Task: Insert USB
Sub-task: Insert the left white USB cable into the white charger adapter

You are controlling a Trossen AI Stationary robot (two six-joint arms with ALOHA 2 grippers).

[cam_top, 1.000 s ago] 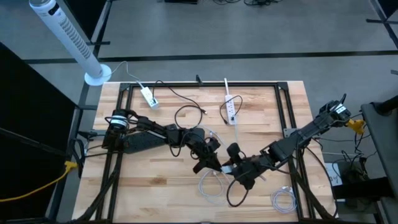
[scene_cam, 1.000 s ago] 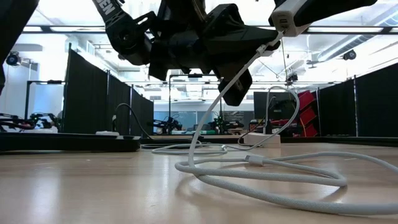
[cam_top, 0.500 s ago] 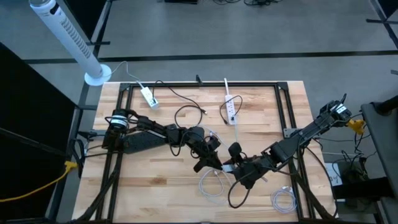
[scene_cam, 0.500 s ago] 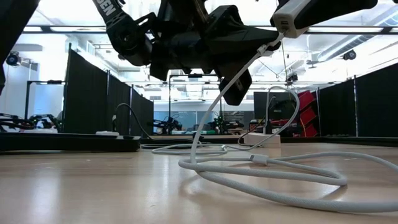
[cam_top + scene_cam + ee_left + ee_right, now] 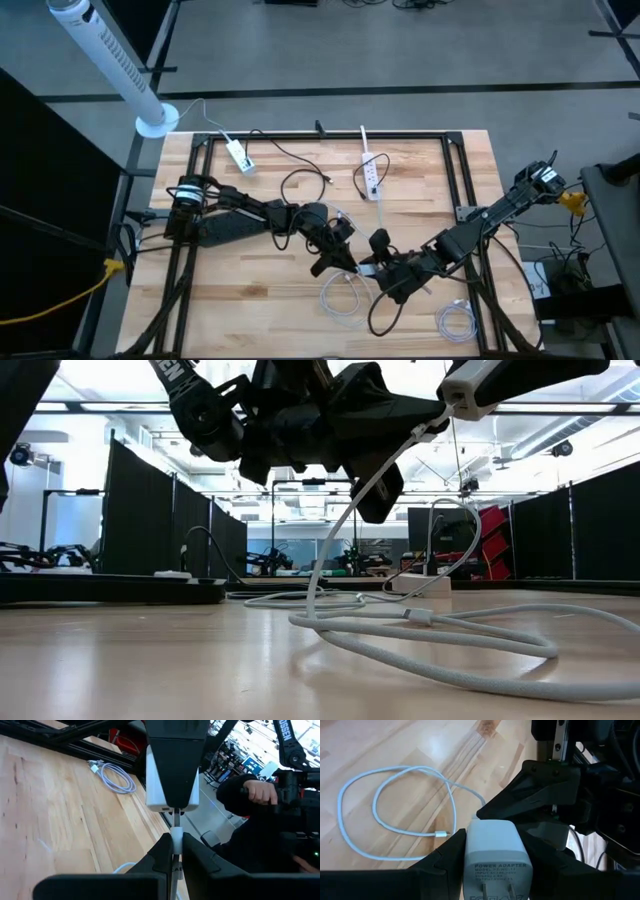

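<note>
A white power adapter hangs above the middle of the table with my right gripper shut on it. My left gripper is shut on the USB plug of a white cable and faces the adapter. The plug's metal tip stands at the adapter's port face; how far it is in cannot be told. From the plug the cable drops to slack loops lying on the wood. My left gripper pinches the USB plug's white body between its two fingertips, with the fingers lying along the plug and pointing at the adapter. Plug and nearby cable are lifted clear. The cable hangs below to the table. My right gripper pinches the adapter's two broad sides between its fingers. The pronged label end faces the wrist and the port end faces my left gripper. The adapter is held clear of the table.
A white power strip and a second white charger with black cords lie at the far side. A coiled white cable lies near the right front corner. A dark metal frame rings the table. A person's hand shows beyond.
Both grippers stay together almost still. In the low view the adapter has stayed at about the same height. The slack cable loop on the table has crept a little sideways.
</note>
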